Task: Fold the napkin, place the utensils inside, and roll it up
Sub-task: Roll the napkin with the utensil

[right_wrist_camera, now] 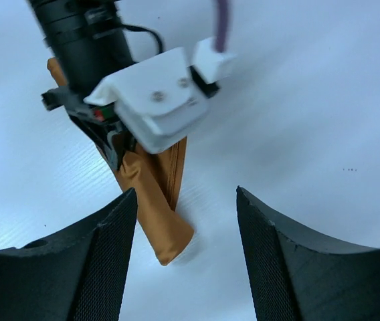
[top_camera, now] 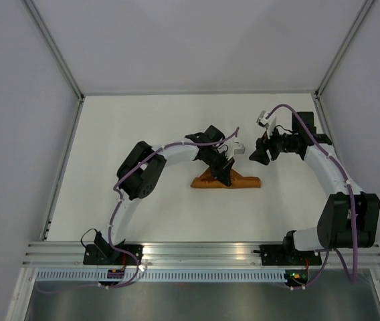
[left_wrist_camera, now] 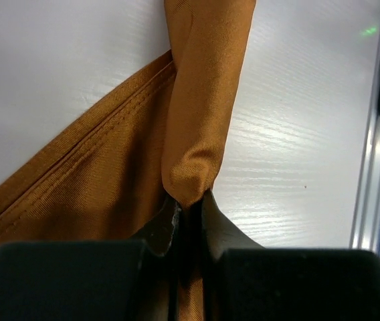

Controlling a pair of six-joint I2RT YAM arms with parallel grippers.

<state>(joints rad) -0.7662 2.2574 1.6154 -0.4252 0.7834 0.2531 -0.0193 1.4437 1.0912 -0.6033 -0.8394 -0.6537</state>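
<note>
Clamping: left tool (left_wrist_camera: 188, 207) pinched tight on rolled napkin (left_wrist_camera: 207, 93) | right tool (right_wrist_camera: 184, 200) spread apart, off the napkin

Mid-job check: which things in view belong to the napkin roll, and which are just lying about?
Job: napkin, gathered into a narrow strip, pinched by the left gripper; right gripper, open and clear of the cloth; utensils, not visible.
Not the job: white table; aluminium rail along the near edge.

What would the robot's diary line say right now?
left gripper: shut on napkin | right gripper: open, empty, apart from napkin | napkin: long bundle on white table
</note>
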